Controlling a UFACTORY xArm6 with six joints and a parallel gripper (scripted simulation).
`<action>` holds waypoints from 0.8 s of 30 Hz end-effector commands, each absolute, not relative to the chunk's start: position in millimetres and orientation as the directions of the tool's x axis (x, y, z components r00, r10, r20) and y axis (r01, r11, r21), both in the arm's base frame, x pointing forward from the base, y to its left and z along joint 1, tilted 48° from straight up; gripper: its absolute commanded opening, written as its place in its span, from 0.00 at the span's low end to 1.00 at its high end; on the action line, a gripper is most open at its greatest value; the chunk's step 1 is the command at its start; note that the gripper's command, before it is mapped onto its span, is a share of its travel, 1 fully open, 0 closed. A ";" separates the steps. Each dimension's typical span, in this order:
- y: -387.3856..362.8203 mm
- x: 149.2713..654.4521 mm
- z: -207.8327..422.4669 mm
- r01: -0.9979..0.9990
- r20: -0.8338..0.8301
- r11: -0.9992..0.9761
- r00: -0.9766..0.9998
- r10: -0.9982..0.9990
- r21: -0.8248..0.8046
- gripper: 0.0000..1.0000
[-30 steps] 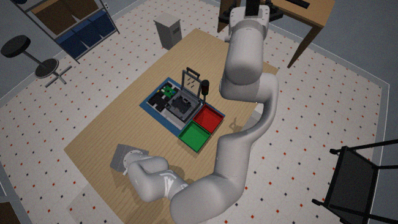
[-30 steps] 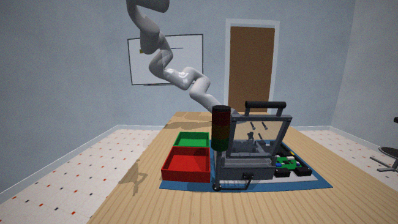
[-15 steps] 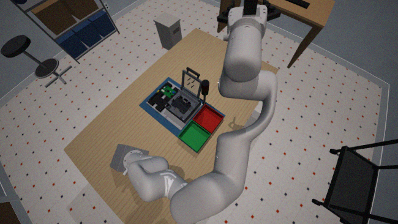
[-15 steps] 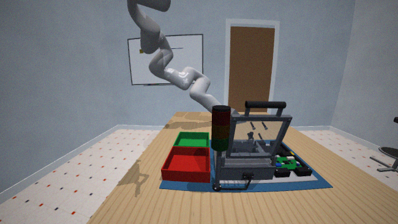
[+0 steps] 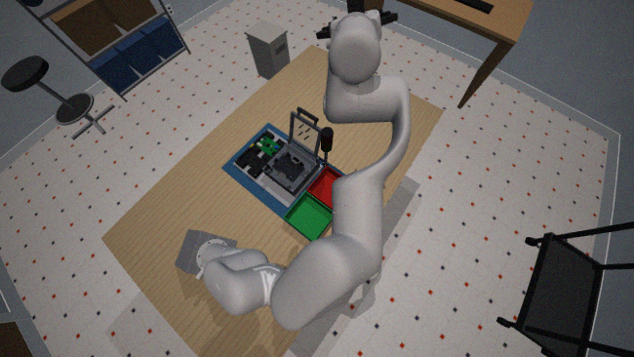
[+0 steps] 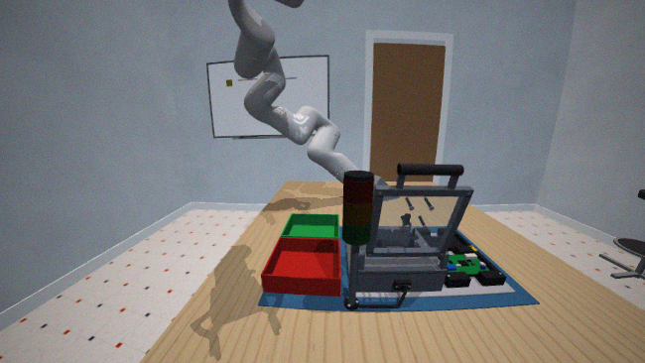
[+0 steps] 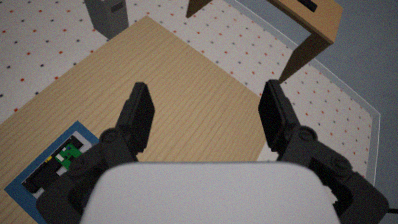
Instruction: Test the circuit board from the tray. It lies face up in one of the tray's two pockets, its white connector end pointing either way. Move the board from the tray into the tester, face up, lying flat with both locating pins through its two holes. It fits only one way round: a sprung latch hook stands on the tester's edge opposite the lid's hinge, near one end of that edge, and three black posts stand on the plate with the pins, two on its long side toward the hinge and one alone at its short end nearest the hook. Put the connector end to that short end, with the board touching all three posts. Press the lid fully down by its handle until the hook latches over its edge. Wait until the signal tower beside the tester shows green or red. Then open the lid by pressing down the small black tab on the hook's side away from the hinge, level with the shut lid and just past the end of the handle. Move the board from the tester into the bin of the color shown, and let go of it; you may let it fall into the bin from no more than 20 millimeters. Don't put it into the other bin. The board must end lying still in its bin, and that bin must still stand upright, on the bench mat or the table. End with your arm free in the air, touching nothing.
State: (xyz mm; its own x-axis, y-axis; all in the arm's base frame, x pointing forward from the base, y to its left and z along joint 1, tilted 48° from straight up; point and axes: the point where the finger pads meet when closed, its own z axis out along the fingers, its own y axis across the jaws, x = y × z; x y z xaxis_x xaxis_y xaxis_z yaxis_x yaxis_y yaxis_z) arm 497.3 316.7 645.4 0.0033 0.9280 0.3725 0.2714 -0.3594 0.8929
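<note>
Opening step, the approach to the pick: the gripper (image 7: 205,117) hangs high over the wood-grain bench (image 5: 195,195), jaws spread fully and holding nothing. The green circuit board (image 5: 265,143) lies in the tray (image 5: 249,161), left of centre in the top view, beside the grey tester (image 5: 293,171) with its framed transparent lid (image 6: 419,218) raised. Next, judged, comes a descent over the board, jaws aligned across its thin flat edges.
</note>
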 end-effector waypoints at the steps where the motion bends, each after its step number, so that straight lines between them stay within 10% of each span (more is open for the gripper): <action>1: 324.5 515.4 606.1 0.339 0.312 -0.322 0.084 0.946 0.884 1.00; 24: 337.8 531.5 428.5 0.630 -0.062 -0.151 0.302 0.951 0.762 1.00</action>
